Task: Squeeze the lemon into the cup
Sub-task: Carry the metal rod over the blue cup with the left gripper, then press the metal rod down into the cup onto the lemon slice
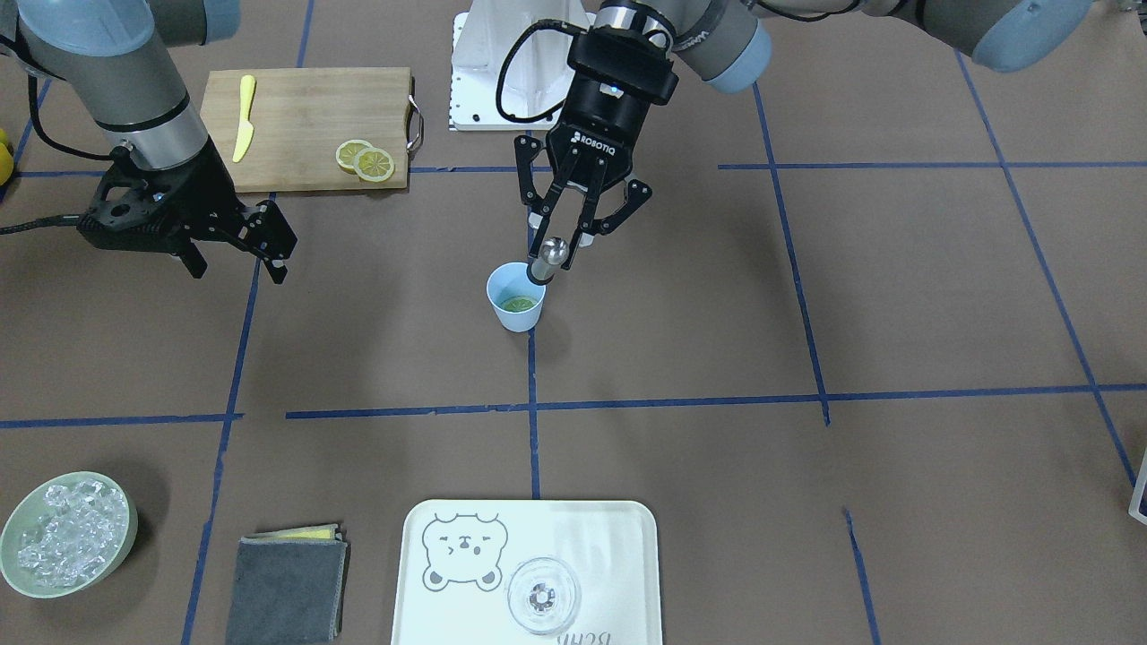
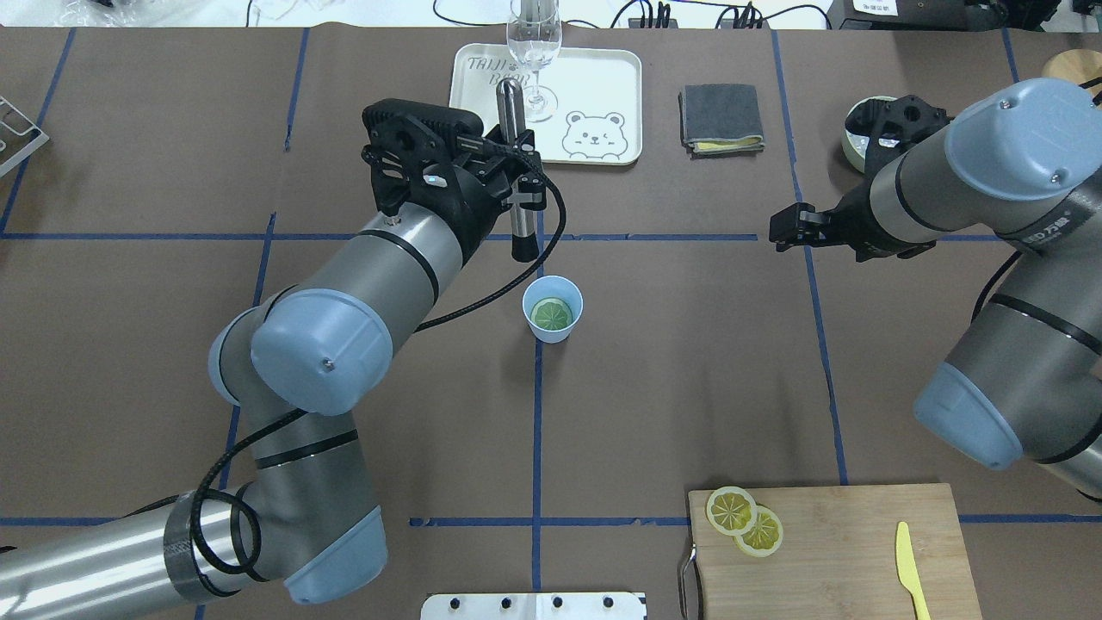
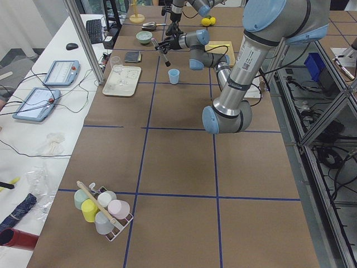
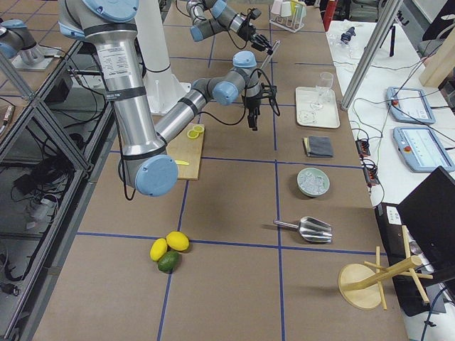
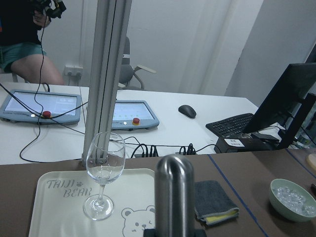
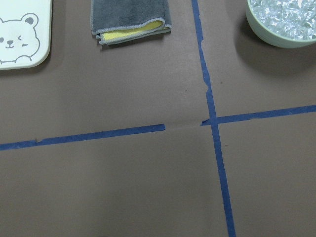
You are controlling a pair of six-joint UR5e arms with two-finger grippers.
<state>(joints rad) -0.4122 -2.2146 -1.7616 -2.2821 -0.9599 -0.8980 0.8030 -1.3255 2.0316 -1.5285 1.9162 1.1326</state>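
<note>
The small light-blue cup (image 1: pixel 498 305) (image 2: pixel 552 333) stands at mid-table with a lemon slice (image 1: pixel 517 303) (image 2: pixel 551 313) lying flat inside it. My left gripper (image 1: pixel 560 242) (image 2: pixel 519 182) is shut on a steel muddler (image 1: pixel 547 260) (image 2: pixel 516 172), held tilted. Its black lower end is well above the cup's rim on the tray's side. The muddler's round top shows in the lower middle of the left wrist view (image 5: pixel 174 197). My right gripper (image 1: pixel 235 255) (image 2: pixel 782 231) is open and empty, off to the side near the cutting board.
A wooden cutting board (image 1: pixel 305 98) (image 2: pixel 844 534) holds two more lemon slices (image 1: pixel 366 161) (image 2: pixel 745 521) and a yellow plastic knife (image 1: pixel 244 116). A white bear tray (image 1: pixel 430 609) carries a clear glass (image 1: pixel 544 596). A grey cloth (image 1: pixel 287 587) and a green bowl of ice (image 1: pixel 125 515) are nearby.
</note>
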